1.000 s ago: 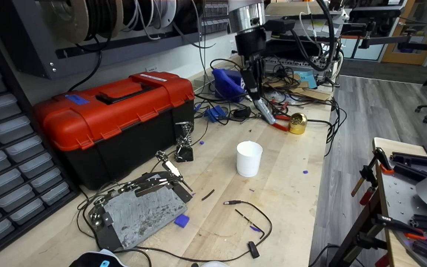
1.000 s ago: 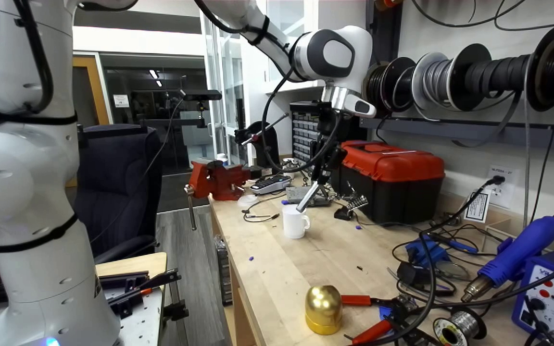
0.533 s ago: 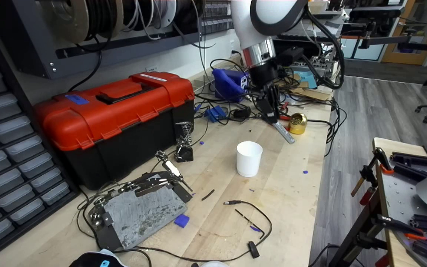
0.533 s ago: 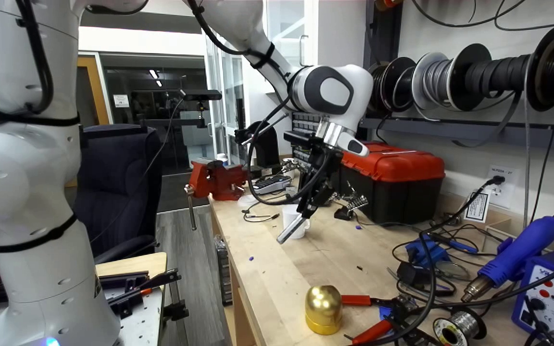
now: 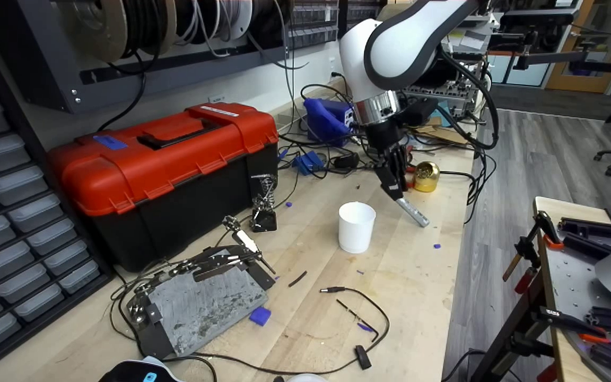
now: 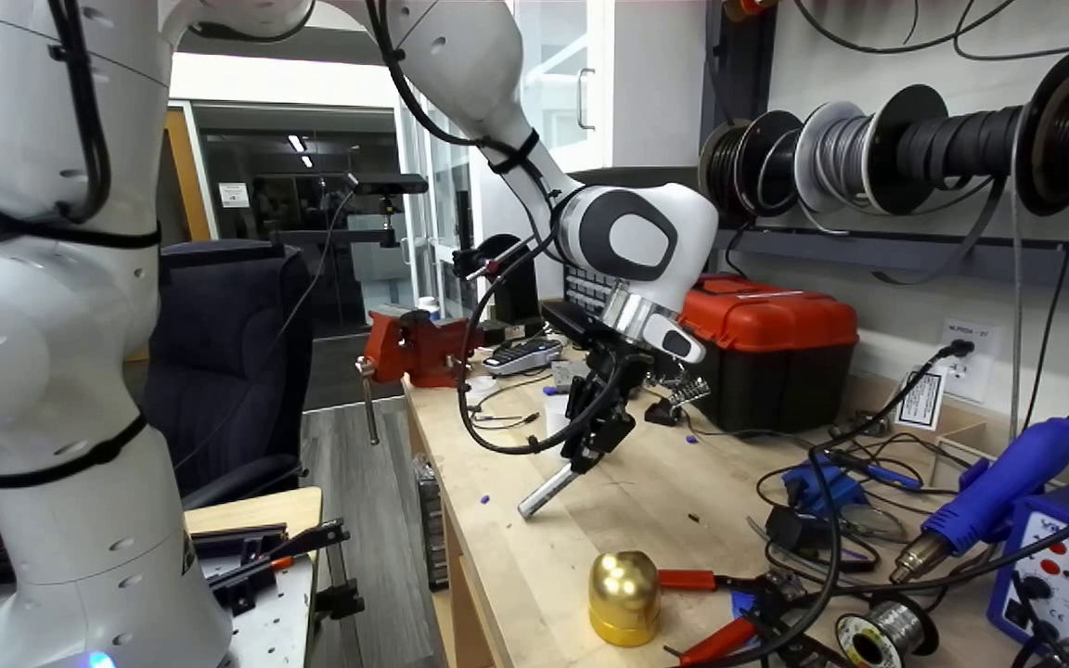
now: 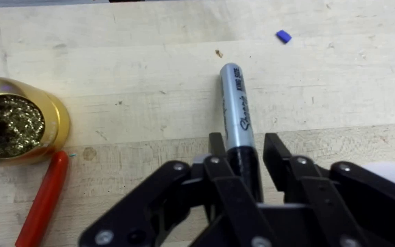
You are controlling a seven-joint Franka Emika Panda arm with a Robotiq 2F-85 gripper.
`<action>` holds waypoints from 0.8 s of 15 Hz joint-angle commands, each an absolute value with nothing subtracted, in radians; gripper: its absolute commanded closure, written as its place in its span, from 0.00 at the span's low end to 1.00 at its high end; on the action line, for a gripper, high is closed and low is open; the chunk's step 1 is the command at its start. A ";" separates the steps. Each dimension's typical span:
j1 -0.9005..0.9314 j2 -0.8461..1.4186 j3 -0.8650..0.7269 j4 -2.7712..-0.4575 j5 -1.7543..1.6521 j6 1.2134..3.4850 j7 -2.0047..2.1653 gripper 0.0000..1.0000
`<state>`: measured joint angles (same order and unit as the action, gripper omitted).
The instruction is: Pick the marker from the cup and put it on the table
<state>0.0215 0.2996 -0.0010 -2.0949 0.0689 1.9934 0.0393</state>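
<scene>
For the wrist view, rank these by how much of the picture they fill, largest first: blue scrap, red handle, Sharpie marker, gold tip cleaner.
1. Gold tip cleaner, cut off by the left edge
2. Sharpie marker, partly covered and likely nearer the camera
3. Red handle, cut off by the bottom edge
4. Blue scrap

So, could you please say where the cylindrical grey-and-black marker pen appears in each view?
In an exterior view: the marker is right of centre, below the shiny gold dome-shaped metal pot.
In an exterior view: the marker is in the lower half, above and left of the pot.
Wrist view: the marker is slightly right of centre, right of the pot.
Shared landmark: the pot.
</scene>
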 commanded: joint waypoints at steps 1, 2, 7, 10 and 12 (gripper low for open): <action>0.017 0.247 -0.001 -2.138 0.056 2.067 0.035 0.34; 0.022 0.237 -0.001 -2.143 0.045 2.086 0.044 0.28; 0.047 0.178 0.003 -2.177 -0.019 2.178 0.082 0.01; 0.057 0.151 0.007 -2.198 -0.049 2.210 0.112 0.00; 0.046 0.202 0.012 -2.139 -0.025 2.175 0.074 0.00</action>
